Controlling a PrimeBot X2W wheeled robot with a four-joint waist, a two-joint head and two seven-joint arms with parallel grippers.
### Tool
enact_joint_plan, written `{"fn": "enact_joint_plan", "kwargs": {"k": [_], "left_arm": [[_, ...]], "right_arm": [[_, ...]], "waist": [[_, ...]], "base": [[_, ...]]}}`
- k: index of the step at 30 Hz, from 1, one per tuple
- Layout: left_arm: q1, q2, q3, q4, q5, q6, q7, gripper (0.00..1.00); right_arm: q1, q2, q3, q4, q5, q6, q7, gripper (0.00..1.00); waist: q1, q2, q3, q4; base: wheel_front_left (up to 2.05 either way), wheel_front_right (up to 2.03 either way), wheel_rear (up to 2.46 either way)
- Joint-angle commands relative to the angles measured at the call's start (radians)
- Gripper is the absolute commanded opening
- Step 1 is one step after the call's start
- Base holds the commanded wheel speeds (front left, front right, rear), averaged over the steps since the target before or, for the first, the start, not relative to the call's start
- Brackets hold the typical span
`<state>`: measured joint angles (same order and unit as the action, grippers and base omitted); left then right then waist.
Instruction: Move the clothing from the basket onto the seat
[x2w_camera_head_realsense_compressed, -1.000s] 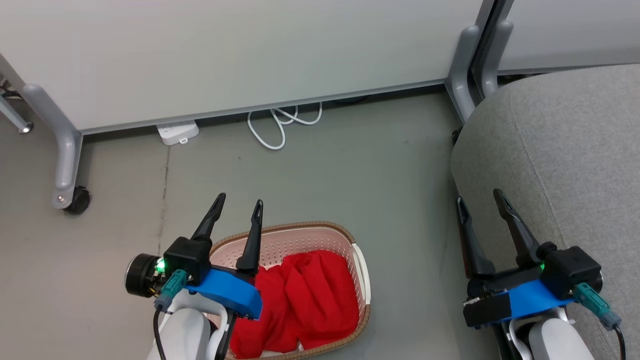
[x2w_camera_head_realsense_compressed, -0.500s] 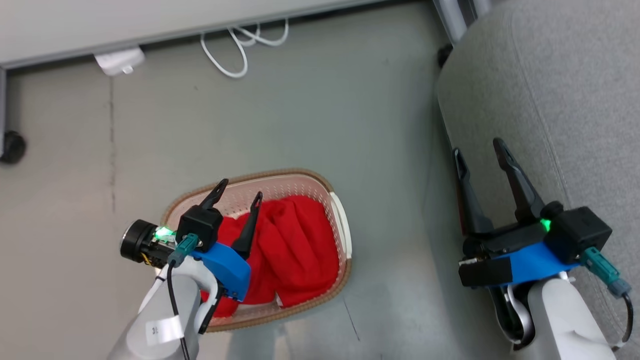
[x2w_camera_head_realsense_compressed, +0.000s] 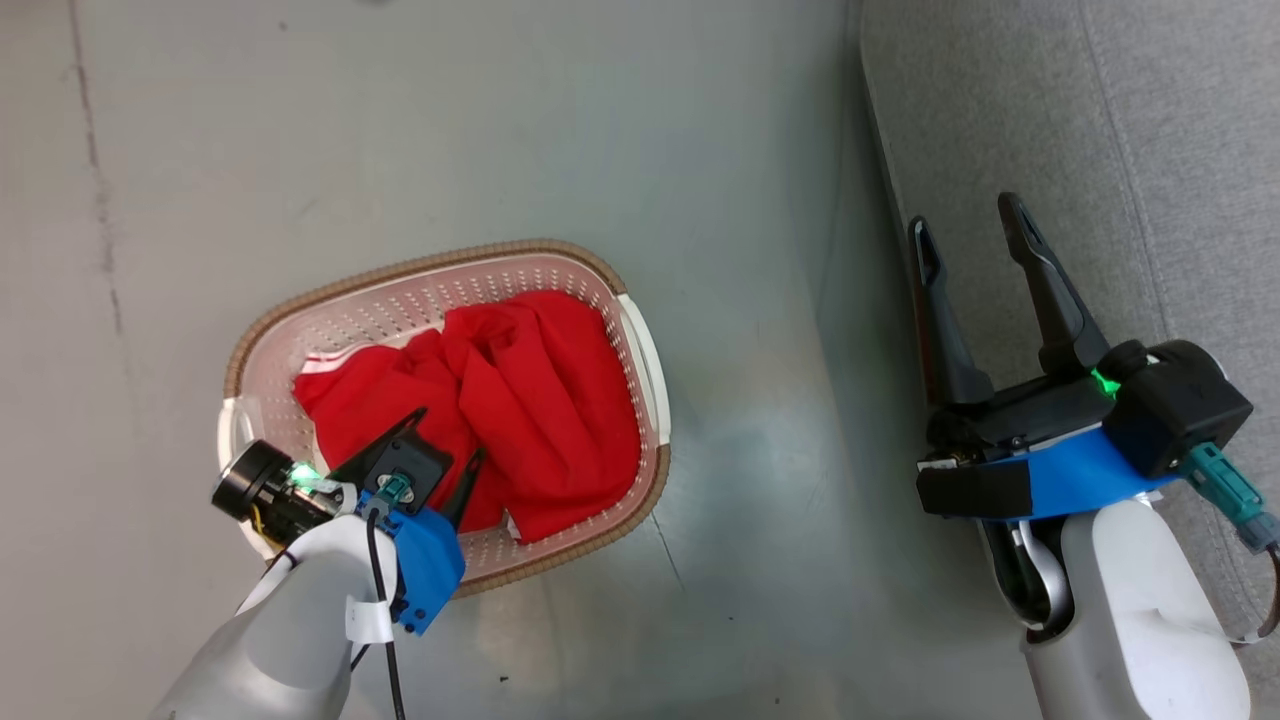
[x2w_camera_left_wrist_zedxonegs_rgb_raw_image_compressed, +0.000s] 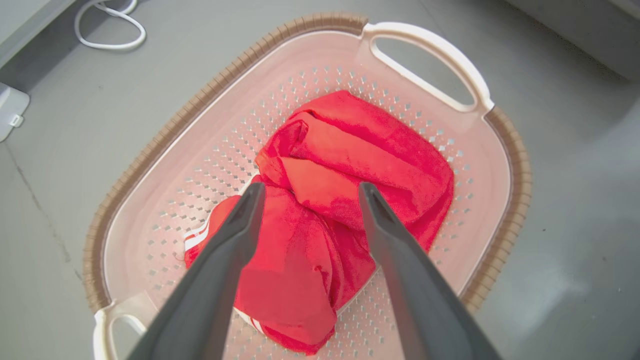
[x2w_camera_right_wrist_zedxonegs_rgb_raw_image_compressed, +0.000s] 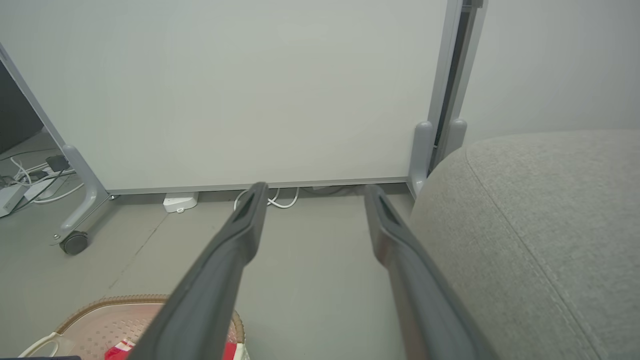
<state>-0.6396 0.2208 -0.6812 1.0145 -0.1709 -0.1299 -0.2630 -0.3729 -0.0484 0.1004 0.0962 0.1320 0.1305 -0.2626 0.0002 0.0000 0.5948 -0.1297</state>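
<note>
— Hovering over the basket (x2w_camera_head_realsense_compressed: 400, 270), is the left gripper (x2w_camera_head_realsense_compressed: 450, 432) holding anything?

— No. Its two dark fingers are spread apart and point down at the red clothing (x2w_camera_head_realsense_compressed: 540, 380). Whether the tips touch the fabric cannot be told.

— Where does the clothing lie?

— Bunched inside the basket, with a white trim band showing at the left edge of the pile. The basket sits on the grey floor (x2w_camera_head_realsense_compressed: 700, 150), left of the seat (x2w_camera_head_realsense_compressed: 1100, 120) and apart from it.

— And the right gripper (x2w_camera_head_realsense_compressed: 963, 212)?

— Wide open too, with nothing between its fingers, raised along the seat's left edge. In the right wrist view, a white cable (x2w_camera_right_wrist_zedxonegs_rgb_raw_image_compressed: 272, 200) lies on the floor far beyond it, at the foot of a pale wall panel (x2w_camera_right_wrist_zedxonegs_rgb_raw_image_compressed: 250, 90).
</note>
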Motion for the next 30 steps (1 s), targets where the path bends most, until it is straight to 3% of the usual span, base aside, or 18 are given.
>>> {"fn": "enact_joint_plan", "kwargs": {"k": [1, 12, 30], "left_arm": [[-0.029, 0.010, -0.031, 0.038, -0.005, -0.001, -0.003, 1.00], [-0.123, 0.019, -0.172, 0.212, -0.030, -0.001, 0.004, 1.00], [-0.304, 0.062, -0.288, 0.270, 0.013, 0.011, 0.097, 1.00]], "right_arm": [[-0.026, -0.003, 0.003, -0.008, -0.007, 0.000, -0.003, 1.00], [-0.069, -0.003, 0.009, -0.027, -0.017, 0.000, -0.003, 1.00], [-0.147, -0.003, 0.004, -0.075, -0.034, 0.000, -0.003, 1.00]], "waist": [[-0.0002, 0.0000, 0.031, -0.008], [-0.0002, 0.0000, 0.136, -0.020], [-0.0002, 0.0000, 0.338, -0.042]], "base": [[0.00, 0.00, 0.00], [0.00, 0.00, 0.00], [0.00, 0.00, 0.00]]}}
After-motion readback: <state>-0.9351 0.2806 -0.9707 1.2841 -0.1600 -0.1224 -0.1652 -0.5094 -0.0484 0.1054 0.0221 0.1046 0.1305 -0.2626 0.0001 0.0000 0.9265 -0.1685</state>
